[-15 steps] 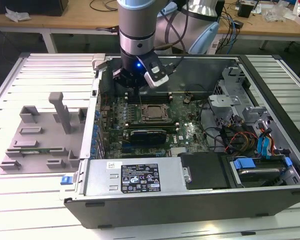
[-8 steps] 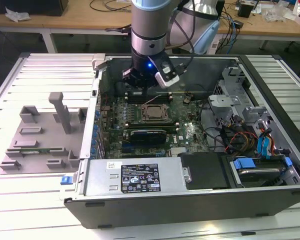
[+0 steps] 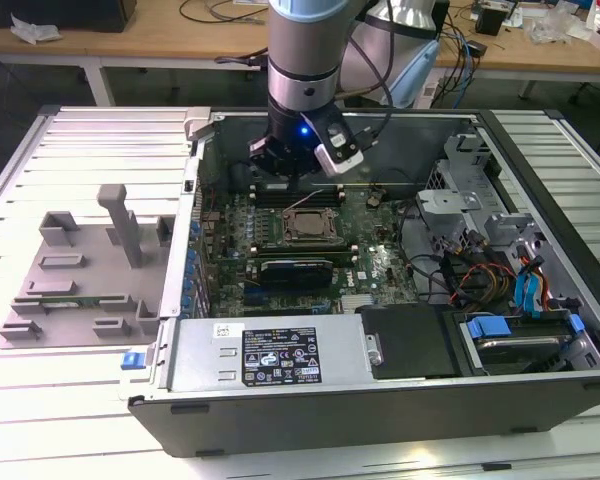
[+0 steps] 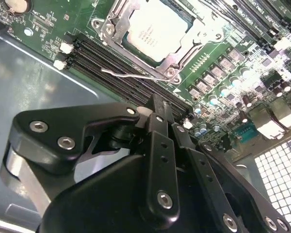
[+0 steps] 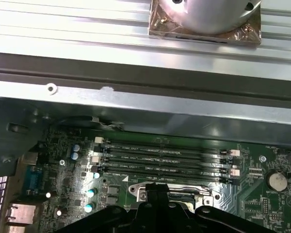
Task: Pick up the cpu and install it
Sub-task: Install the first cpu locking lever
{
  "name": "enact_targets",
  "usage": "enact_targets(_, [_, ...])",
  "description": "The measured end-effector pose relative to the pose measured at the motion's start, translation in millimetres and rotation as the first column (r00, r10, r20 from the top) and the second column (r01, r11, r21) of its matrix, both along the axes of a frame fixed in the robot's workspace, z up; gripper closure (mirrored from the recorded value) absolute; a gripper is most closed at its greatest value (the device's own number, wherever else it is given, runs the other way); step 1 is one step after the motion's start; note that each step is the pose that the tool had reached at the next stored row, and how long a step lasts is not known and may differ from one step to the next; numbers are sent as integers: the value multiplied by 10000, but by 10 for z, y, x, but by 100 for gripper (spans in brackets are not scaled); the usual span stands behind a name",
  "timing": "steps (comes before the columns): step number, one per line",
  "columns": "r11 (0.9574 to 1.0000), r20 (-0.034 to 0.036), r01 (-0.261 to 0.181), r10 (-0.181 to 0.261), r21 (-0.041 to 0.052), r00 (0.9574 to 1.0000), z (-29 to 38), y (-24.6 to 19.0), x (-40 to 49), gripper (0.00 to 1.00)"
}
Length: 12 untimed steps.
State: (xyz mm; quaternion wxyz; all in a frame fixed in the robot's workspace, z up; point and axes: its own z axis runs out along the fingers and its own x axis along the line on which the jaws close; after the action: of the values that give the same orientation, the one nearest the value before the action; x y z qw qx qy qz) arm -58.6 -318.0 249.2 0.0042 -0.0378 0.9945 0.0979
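I am looking into the open computer case (image 3: 540, 330), a big dark metal box lying on its side on a ribbed pale table (image 3: 80, 400). It is holding the green motherboard (image 3: 380, 262), a silver-grey power supply (image 3: 270, 355) with a label along the near wall, and drive bays with blue tabs and bundled cables at the exterior view's right. Outside it, on the exterior view's left, a grey plastic tray (image 3: 70, 280) with upright pegs is sitting on the table.

The arm is hanging over the far part of the board, with the gripper (image 4: 157, 109) just beside the black memory slots (image 4: 121, 73). Its black fingers (image 4: 160, 145) are pressed together, carrying nothing.

The cpu (image 4: 153, 29) is sitting in its socket (image 3: 308, 225) near the middle of the board, a flat square with a pale silvery top, ringed by the metal socket frame (image 4: 111, 29). A thin wire lever (image 4: 131, 75) is sticking out from the frame's corner toward the memory slots.
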Motion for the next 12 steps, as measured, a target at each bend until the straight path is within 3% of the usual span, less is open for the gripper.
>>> enact_targets(4, [9986,5,494,-494,-195,9988,-9,0,6,89])
enact_targets(7, [9920,34,1141,-1141,-541,9935,-17,0,6,89])
enact_targets(10, [9845,66,1575,-1574,-772,9875,-25,0,7,89])
enact_targets(12, [9808,77,1758,-1758,-840,9844,-30,0,7,89])
